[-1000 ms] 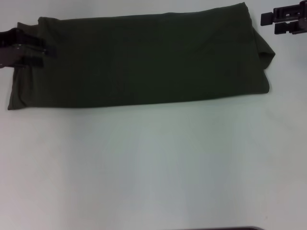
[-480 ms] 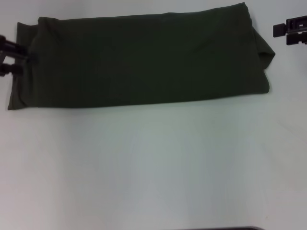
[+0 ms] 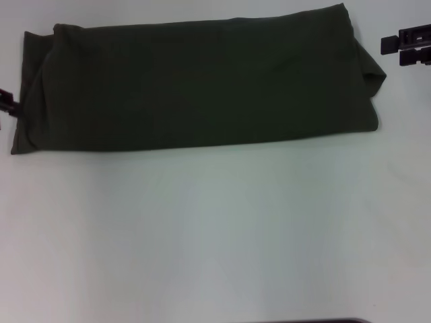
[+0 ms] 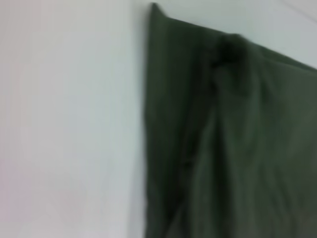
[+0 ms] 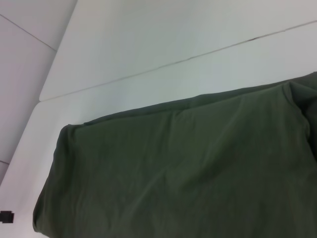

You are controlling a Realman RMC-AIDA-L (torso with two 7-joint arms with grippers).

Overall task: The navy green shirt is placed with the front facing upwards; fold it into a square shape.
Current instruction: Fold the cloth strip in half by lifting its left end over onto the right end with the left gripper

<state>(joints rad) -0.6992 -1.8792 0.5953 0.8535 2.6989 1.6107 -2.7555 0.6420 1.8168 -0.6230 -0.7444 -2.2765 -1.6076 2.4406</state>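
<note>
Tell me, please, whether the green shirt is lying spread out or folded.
Folded: the navy green shirt lies as one long band, no lettering or collar showing, layered edges at its ends; not yet square.

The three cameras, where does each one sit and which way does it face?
Head view: looks forward and down at the navy green shirt on the table; left hand and right hand at the frame edges.
Left wrist view: close on the shirt's end; no hand visible.
Right wrist view: looks along the shirt; own hand unseen.
All share the shirt.

Black blocky right tool
</note>
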